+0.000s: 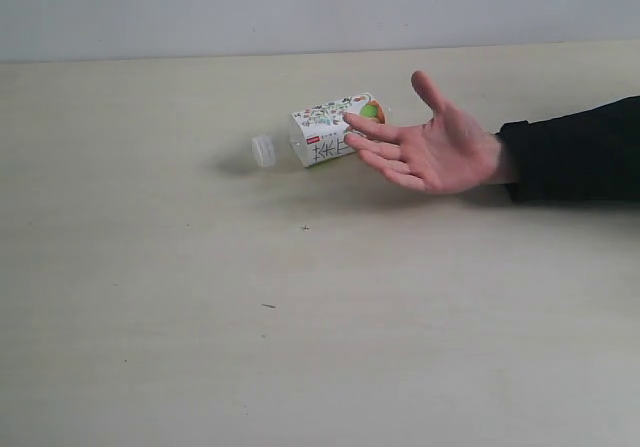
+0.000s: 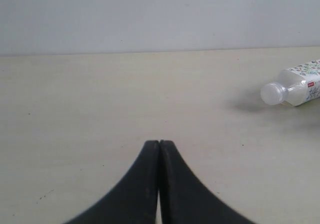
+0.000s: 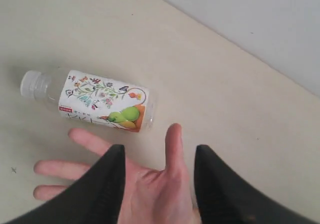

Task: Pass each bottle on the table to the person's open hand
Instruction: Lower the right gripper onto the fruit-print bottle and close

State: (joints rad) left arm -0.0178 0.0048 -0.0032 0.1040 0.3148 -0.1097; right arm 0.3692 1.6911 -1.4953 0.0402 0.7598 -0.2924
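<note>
In the exterior view, the fingertips of the bare open hand (image 1: 430,147) partly hide the base end of the small clear plastic bottle (image 1: 325,132) with a white fruit-picture label, whose print is too small to read. The black sleeve (image 1: 575,147) runs off the edge. The left wrist view cuts the bottle off past its shoulder. The black right gripper (image 3: 159,151) covers part of the palm.

Background element: wall (image 1: 200,7) | colour: plain pale grey | position: behind far edge of table (image 1: 120,347), spanning its full width
</note>
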